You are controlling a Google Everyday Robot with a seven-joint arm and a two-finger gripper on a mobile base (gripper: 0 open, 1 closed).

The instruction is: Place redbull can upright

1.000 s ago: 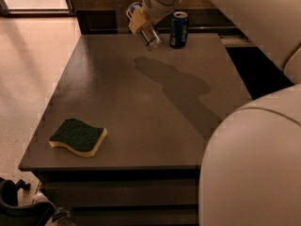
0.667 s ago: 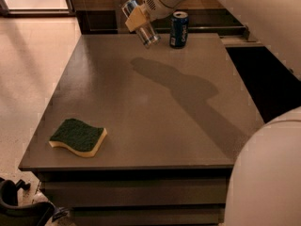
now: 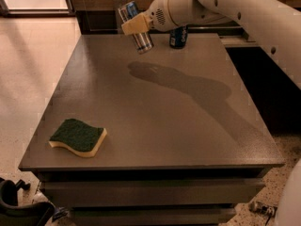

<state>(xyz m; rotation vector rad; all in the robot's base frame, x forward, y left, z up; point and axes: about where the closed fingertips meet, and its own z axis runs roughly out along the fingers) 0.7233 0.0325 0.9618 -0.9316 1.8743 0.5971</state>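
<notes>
redbull can point(image 3: 143, 43): held in the air over the far left part of the table, tilted, upper end leaning away to the left, shiny lower end pointing down at the table top; not touching the surface.
redbull can, hidden parts: the middle band is covered by a tan finger pad; only the blue-and-silver upper end and the silver lower part show; a red mark cannot be made out.
gripper point(image 3: 134, 25): at the far edge of the table, left of centre, clamped across the redbull can's middle; one tan pad point(image 3: 136, 24) faces the camera, and the opposite finger is behind the can, out of sight.
arm point(image 3: 225, 4): white, enters from the upper right; its far run is cut off by the right and top edges.
pepsi can point(image 3: 178, 37): dark blue, upright at the far edge, near the gripper on its right, apart from the redbull can; its top is hidden behind the arm.
shadow point(image 3: 183, 83): dark shape of the arm lying on the table top, running from below the can toward the right.
sponge point(image 3: 77, 136): green top, yellow underside, flat near the front left corner, well apart from both cans.
table point(image 3: 155, 126): grey-brown top, fully in view; the lower frame is partly cut off at the bottom.
floor, lower left: a black object point(image 3: 14, 206), cut off by the edge, kind cannot be told.
lower right corner: a white rounded body point(image 3: 290, 197), cut off.
</notes>
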